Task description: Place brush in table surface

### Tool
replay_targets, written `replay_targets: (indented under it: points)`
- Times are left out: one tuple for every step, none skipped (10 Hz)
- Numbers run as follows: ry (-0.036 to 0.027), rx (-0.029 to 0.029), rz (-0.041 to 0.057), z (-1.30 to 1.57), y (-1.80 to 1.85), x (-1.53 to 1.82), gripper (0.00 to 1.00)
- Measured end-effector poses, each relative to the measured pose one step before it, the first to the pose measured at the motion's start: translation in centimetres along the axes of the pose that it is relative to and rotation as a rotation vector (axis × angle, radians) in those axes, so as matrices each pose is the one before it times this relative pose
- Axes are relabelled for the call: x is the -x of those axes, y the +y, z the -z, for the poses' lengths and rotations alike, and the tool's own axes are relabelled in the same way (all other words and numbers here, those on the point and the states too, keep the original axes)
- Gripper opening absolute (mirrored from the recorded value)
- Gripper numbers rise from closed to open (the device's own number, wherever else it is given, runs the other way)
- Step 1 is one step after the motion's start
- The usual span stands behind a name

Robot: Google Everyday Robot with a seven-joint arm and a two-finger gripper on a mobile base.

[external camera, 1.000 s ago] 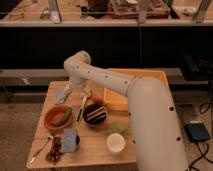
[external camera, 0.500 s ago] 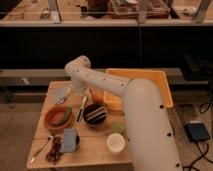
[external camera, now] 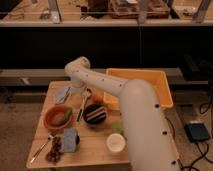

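The brush (external camera: 83,106) lies on the light wooden table surface (external camera: 90,152), between an orange-brown bowl and a dark bowl. Its small whitish head points to the back and its black-ended handle runs toward the front. My gripper (external camera: 66,94) hangs from the white arm at the table's back left, just left of the brush head and low over the tabletop. A pale blue-white shape sits at its tip.
An orange-brown bowl (external camera: 58,116) with something green stands left of the brush, a dark bowl (external camera: 94,114) right of it. A white cup (external camera: 116,143), a blue-grey packet (external camera: 70,139) and a pale-handled utensil (external camera: 40,150) lie at the front. A yellow-orange bin (external camera: 147,82) stands at the right.
The arm's large link has swung left and nearer the camera. The gripper stays at the back left of the table. The brush has not moved.
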Motion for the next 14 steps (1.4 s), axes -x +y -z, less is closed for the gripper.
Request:
replay_targets:
  points:
    - [-0.00786, 0.00799, -0.01338, -0.764, 0.530, 0.050, 0.59]
    - [-0.00229, 0.01023, -0.01036, -0.615, 0.249, -0.025, 0.59]
    - [-0.00221, 0.00671, -0.00665, -0.483, 0.074, 0.041, 0.59]
    - [-0.00184, -0.00151, -0.01162, -0.410, 0.216, -0.104, 0.59]
    - [-0.00022, -0.00201, -0.01130, -0.386, 0.364, -0.315, 0.59]
    - [0.00181, 0.00189, -0.01035, -0.187, 0.391, -0.397, 0.59]
    - [0.00038, 0.00756, 0.00086, -0.362, 0.172, -0.274, 0.59]
    - [0.00419, 0.01081, 0.00118, -0.373, 0.114, -0.394, 0.59]
    - [0.00094, 0.00828, -0.00346, -0.278, 0.284, -0.277, 0.57]
    - [0.00017, 0.00368, -0.00358, -0.111, 0.237, -0.197, 0.51]
    - [-0.00068, 0.00175, -0.00425, -0.117, 0.270, -0.186, 0.43]
    - [-0.00365, 0.00234, -0.00109, -0.235, 0.068, 0.011, 0.39]
    - [-0.00349, 0.00150, 0.00006, -0.230, -0.020, 0.066, 0.39]
    - [-0.00446, 0.00022, 0.00127, -0.295, -0.169, 0.118, 0.39]
